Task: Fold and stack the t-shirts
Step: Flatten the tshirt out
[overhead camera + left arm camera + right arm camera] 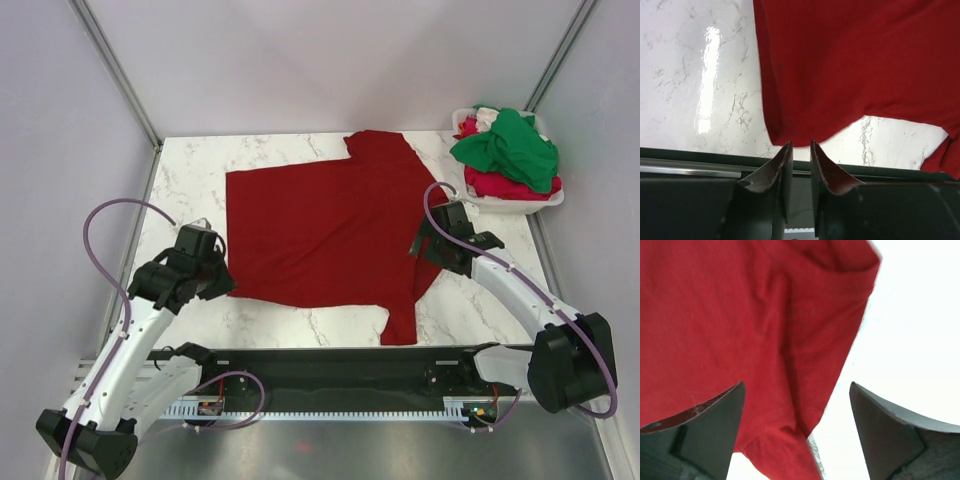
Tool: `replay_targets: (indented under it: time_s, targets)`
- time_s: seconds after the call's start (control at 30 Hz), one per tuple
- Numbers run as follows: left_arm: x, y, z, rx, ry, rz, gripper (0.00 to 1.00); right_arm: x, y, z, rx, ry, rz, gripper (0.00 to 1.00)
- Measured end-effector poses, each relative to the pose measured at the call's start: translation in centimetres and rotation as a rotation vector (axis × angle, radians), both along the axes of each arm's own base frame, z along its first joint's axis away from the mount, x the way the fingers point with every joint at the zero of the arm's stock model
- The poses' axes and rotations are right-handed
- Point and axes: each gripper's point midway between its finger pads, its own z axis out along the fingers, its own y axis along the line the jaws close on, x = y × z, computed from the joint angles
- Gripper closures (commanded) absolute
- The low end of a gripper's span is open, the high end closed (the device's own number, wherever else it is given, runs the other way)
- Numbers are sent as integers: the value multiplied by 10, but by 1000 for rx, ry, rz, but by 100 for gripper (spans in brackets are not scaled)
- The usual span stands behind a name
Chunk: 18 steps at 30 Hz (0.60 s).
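Note:
A dark red t-shirt [320, 230] lies spread flat on the marble table, with its sleeves at the far and near right. My left gripper [222, 283] hovers at the shirt's near-left corner [785, 135]. In the left wrist view the gripper [800, 145] has its jaws a narrow gap apart, with nothing between them. My right gripper [425, 242] is wide open over the shirt's right edge [790, 340]. In the right wrist view the gripper [797, 387] holds nothing. A bright green t-shirt [510, 145] and a lighter red one [495, 185] lie crumpled in the basket.
A white plastic basket [520, 207] stands at the far right corner of the marble table [190, 180]. A black rail [330, 365] runs along the near edge between the arm bases. Walls and metal posts close in the sides and back.

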Motion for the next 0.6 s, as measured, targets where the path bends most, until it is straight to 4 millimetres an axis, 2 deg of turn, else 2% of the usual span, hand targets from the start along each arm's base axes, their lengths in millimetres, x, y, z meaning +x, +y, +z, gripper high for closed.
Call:
replay_targets:
  time_s: [0.03, 0.07, 0.23, 0.27, 0.43, 0.53, 0.6]
  targets:
    - [-3, 1, 0, -1, 2, 0, 70, -3, 2, -4, 11, 10, 2, 14]
    - [-7, 2, 0, -2, 4, 0, 69, -7, 5, -11, 28, 25, 10, 24]
    - [-15, 4, -1, -1, 19, -1, 68, -36, 12, -44, 89, 120, 24, 37]
    - [-16, 4, -1, 0, 22, -1, 68, -41, 12, -49, 94, 133, 21, 43]
    - [-18, 5, -3, 3, 33, -1, 67, -58, 14, -65, 124, 180, 19, 50]
    - [-18, 5, -3, 4, 34, -1, 59, -57, 17, -68, 137, 182, 22, 55]
    - [-18, 5, -4, 3, 37, -1, 49, -54, 20, -71, 143, 184, 28, 62]
